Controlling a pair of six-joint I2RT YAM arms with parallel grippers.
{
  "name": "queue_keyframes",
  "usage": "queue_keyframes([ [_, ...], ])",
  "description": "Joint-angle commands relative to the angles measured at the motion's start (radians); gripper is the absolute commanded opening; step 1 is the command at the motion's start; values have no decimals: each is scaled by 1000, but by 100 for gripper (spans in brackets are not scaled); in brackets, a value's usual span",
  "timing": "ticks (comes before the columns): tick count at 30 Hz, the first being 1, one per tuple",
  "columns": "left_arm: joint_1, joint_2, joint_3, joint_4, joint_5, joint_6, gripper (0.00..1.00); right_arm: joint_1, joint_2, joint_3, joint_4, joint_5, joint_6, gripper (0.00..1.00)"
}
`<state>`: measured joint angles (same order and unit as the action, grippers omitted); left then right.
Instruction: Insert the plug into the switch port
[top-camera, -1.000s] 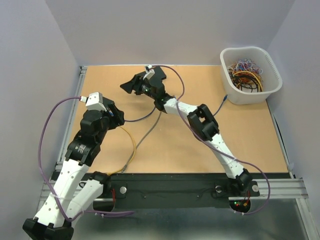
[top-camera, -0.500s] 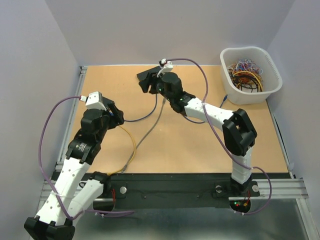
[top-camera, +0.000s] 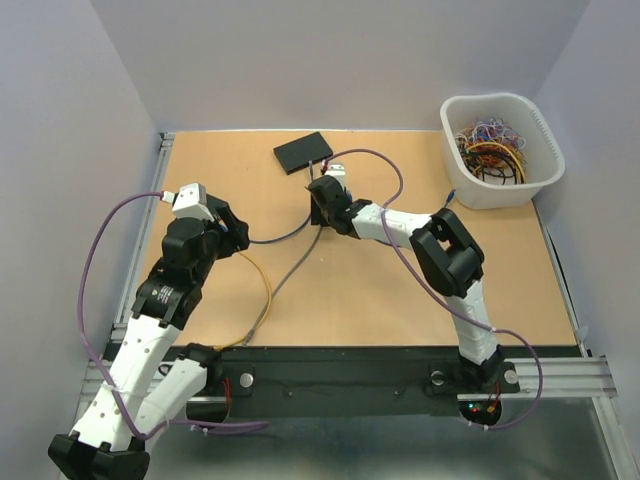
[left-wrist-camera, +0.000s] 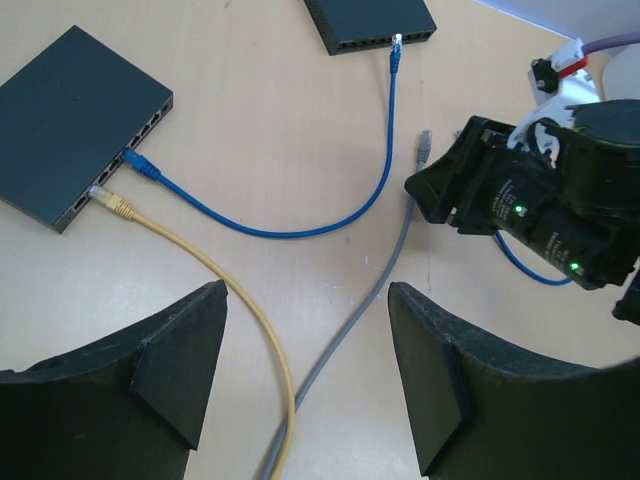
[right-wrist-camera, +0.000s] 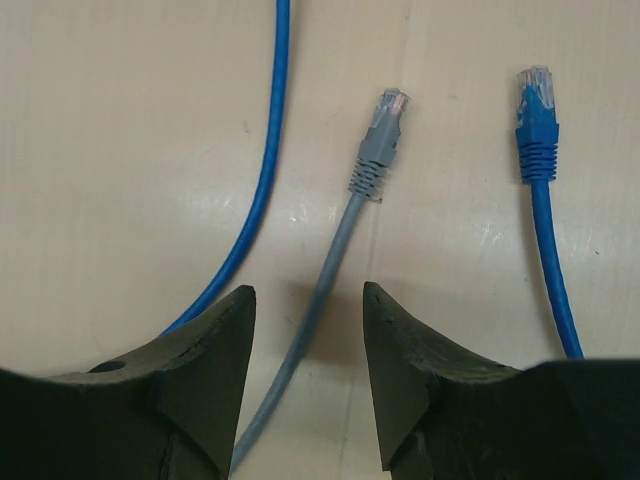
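Straddling the grey cable just behind its plug

The grey plug (right-wrist-camera: 385, 120) lay flat on the tabletop (top-camera: 500, 270), short of the black switch (top-camera: 303, 152) at the far edge and not in any port. The right pincer (right-wrist-camera: 307, 290) hung low over the grey cable (right-wrist-camera: 345, 225), its fingers partway apart on either side of the cord and not visibly touching it. A blue plug (right-wrist-camera: 535, 110) lay just beside. The left pincer (left-wrist-camera: 307, 290) stood wide and held nothing, near a second switch (left-wrist-camera: 70, 120).

The plug looked light, small and hard, with a thin latch that would likely snap if squeezed. The cord seemed limp yet springy, and its smooth sheath might slip or twist. The ribbed collar (right-wrist-camera: 367, 178) behind the plug probably offered the best hold: close enough to steer the tip, firm enough to push.
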<state>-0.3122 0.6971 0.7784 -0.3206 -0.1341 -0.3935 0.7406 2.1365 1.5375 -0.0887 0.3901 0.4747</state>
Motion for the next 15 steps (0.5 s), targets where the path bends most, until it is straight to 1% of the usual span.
queue_keyframes([
  [1,5,-13,-13,41,4,12,77,3,34,88,-55,72,12,52],
  [9,5,-5,-14,43,11,13,76,3,143,186,-114,128,-1,52],
  [15,5,-1,-14,45,16,16,76,3,204,243,-152,139,-1,52],
])
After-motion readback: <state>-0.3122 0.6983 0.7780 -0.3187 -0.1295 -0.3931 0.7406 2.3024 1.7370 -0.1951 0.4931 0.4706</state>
